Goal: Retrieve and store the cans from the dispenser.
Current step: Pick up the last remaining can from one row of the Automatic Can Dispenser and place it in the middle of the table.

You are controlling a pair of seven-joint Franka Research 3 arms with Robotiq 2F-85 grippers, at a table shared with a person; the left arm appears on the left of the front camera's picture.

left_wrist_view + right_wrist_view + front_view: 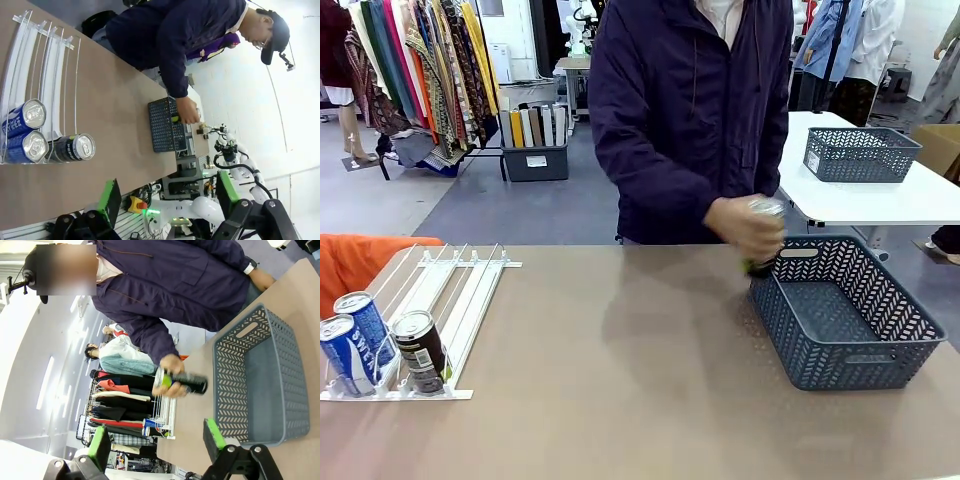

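The white railed dispenser (470, 300) lies at the table's left. At its front lip stand two blue cans (370, 325) (345, 350) and one black can (420, 350). Across the table, a person's hand (740, 228) holds another black can (767, 240) with a green band over the far left corner of the grey lattice basket (850, 365). In the left wrist view my left gripper (169, 200) is open and holds nothing, well back from the dispenser (50, 75) and its cans (72, 148). My right gripper (155, 440) is open too, short of the basket (227, 385) and the held can (182, 381).
An orange cloth (360, 260) lies at the table's far left edge behind the dispenser. A second grey basket (860, 153) sits on a white table behind, to the right. Bare brown tabletop stretches between dispenser and basket. Clothing racks stand in the background.
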